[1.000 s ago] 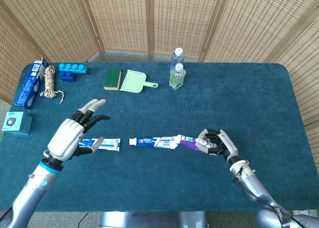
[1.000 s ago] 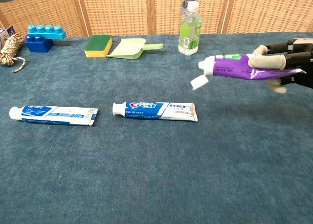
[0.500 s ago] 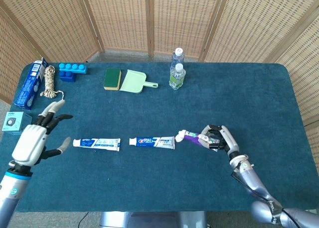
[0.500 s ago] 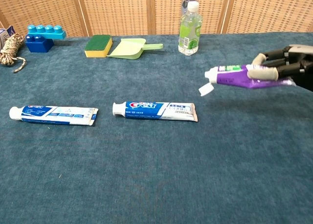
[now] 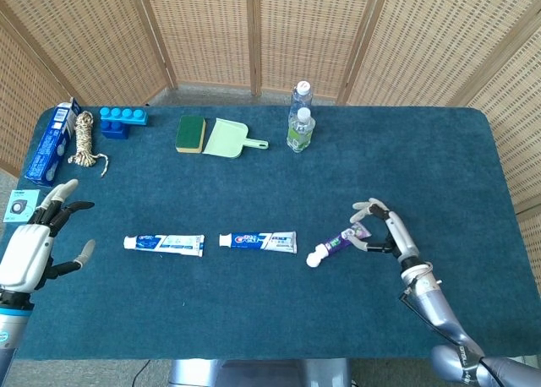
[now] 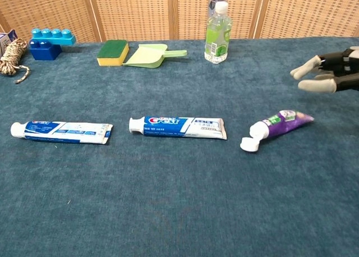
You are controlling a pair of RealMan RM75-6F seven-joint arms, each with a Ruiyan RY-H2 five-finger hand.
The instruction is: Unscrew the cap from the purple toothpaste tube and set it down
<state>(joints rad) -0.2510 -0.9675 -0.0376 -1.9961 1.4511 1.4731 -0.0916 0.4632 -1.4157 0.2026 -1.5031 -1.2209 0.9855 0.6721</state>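
My left hand (image 5: 30, 250) hovers over the desk's near-left corner, fingers spread, holding nothing. The desk (image 5: 254, 311) wears a dark teal, carpet-like cloth, with woven wicker screens (image 5: 203, 32) behind it. Two white-and-blue toothpaste tubes (image 6: 61, 131) lie flat in a row left of centre. The purple toothpaste tube (image 6: 277, 124) lies on the cloth to their right, its white flip cap (image 6: 248, 144) hanging open at the near-left end. My right hand (image 6: 328, 77) floats just beyond it, fingers splayed, touching nothing.
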